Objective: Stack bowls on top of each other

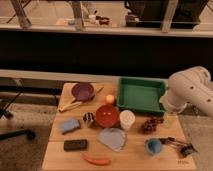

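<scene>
The purple bowl (82,91) sits empty at the back left of the wooden table (135,159). The glossy red-orange bowl (107,116) rests apart from it near the table's middle, with a white cup (127,120) touching its right side. My white arm (190,92) hangs over the table's right edge beside the green tray (121,95). The gripper hangs at the end of the arm. It is open, and neither bowl is held or touched.
Around the bowls lie an orange (110,99), a banana (70,105), a blue sponge (70,125), a dark ball (88,118), a black block (75,145), a grey cloth (112,138), a red chili (96,160), a blue cup (153,146) and a bunch of grapes (151,124).
</scene>
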Robot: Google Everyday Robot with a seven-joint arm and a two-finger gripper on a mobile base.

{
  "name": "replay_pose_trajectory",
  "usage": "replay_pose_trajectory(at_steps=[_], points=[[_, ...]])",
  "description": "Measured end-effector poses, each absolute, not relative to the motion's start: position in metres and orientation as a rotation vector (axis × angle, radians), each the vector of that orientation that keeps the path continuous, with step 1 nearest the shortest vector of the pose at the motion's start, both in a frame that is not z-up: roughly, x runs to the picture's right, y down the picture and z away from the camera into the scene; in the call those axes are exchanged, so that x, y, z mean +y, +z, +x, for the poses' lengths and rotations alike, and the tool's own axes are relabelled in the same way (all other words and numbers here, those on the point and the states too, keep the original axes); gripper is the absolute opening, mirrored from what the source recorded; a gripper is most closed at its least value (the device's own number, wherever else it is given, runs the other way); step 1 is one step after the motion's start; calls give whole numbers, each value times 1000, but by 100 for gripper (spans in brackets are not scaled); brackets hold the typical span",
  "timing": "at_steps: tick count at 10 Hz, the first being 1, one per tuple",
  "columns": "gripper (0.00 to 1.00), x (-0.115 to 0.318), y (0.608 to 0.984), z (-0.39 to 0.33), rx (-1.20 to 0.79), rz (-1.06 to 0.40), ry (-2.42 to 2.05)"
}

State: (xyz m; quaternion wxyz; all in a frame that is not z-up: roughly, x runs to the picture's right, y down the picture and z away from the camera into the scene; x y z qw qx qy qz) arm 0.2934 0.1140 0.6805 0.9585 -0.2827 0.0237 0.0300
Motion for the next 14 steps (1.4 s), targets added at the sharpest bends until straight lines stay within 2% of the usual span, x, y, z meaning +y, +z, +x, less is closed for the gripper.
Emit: replay_pose_trajectory(at_steps=[9,14], points=[[80,121,675,280,27,-569,41],[80,140,659,246,-80,-588,22]])
